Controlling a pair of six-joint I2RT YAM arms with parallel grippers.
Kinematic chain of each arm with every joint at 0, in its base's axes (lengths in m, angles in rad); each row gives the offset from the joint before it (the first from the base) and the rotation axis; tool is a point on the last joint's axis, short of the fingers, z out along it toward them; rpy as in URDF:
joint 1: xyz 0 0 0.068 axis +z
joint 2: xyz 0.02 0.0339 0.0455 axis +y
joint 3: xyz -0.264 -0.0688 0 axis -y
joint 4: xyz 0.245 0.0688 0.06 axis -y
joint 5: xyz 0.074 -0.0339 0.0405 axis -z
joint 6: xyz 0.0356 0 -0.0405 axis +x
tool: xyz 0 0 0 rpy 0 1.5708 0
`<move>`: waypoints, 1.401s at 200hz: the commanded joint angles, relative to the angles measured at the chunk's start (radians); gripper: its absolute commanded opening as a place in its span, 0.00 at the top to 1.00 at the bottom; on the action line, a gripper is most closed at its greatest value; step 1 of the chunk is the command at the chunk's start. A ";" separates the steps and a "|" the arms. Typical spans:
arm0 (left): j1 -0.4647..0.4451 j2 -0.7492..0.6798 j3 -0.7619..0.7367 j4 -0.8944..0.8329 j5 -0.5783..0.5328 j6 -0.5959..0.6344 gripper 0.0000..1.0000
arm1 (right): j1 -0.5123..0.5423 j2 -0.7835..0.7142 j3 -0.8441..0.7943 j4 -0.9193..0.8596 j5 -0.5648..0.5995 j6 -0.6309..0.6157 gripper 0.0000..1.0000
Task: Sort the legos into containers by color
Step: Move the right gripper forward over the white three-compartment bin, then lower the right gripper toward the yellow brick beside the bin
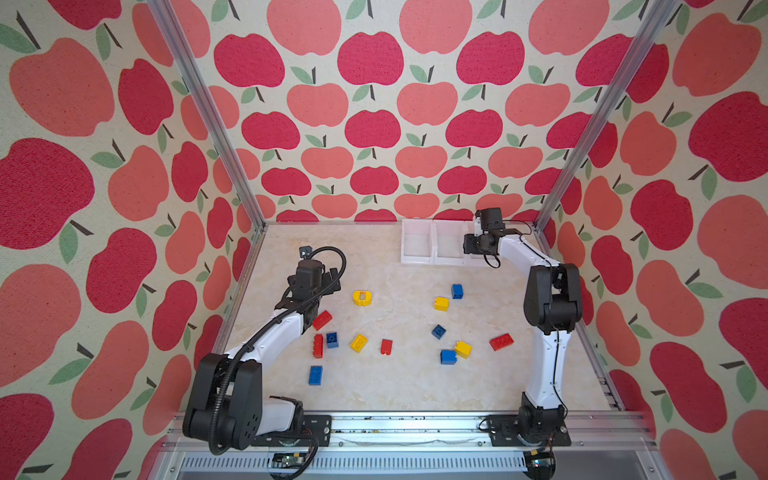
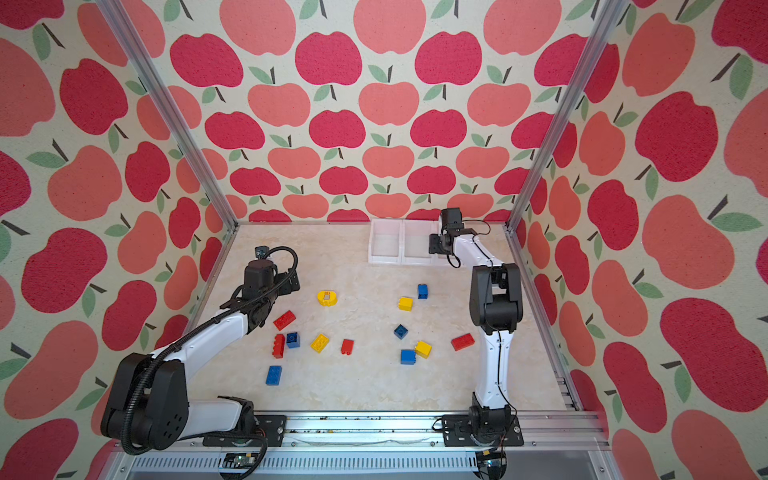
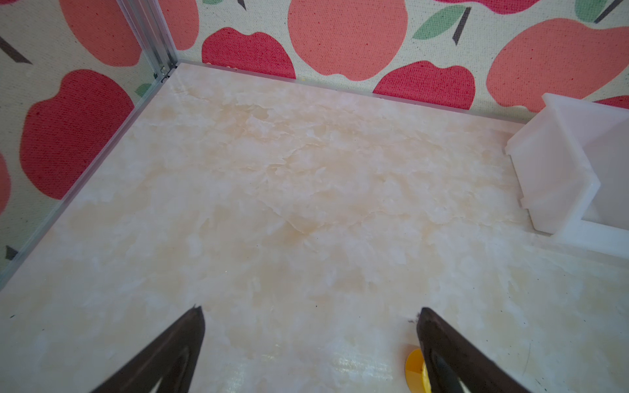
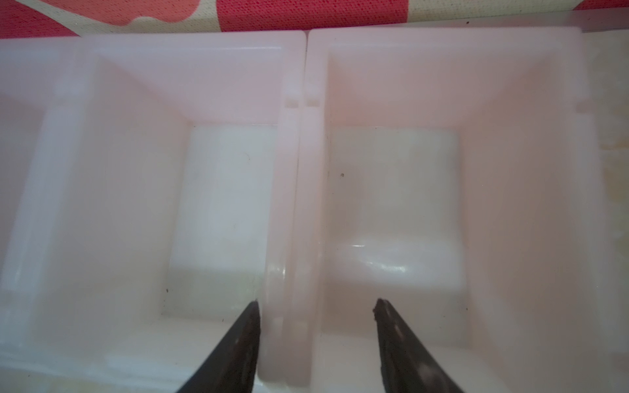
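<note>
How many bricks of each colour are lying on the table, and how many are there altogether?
Red bricks: 4
Blue bricks: 5
Yellow bricks: 3
Round yellow piece: 1
Total: 13 pieces, 12 of them bricks

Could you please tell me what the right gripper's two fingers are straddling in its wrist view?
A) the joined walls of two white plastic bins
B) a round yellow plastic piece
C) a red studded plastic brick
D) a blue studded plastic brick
A: in the right wrist view the right gripper has one black finger on each side of the joined walls between two white plastic open-top bins, with no brick between them.
</note>
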 commanded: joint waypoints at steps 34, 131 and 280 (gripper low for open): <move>0.001 0.018 0.029 -0.017 0.014 -0.023 0.01 | 0.011 0.042 0.079 -0.060 -0.017 0.014 0.70; 0.001 -0.020 0.011 -0.041 0.003 -0.036 0.01 | 0.113 0.012 0.056 -0.099 0.030 0.040 0.94; -0.001 -0.094 -0.022 -0.082 -0.016 -0.051 0.01 | 0.460 0.037 0.092 -0.194 0.250 0.332 1.00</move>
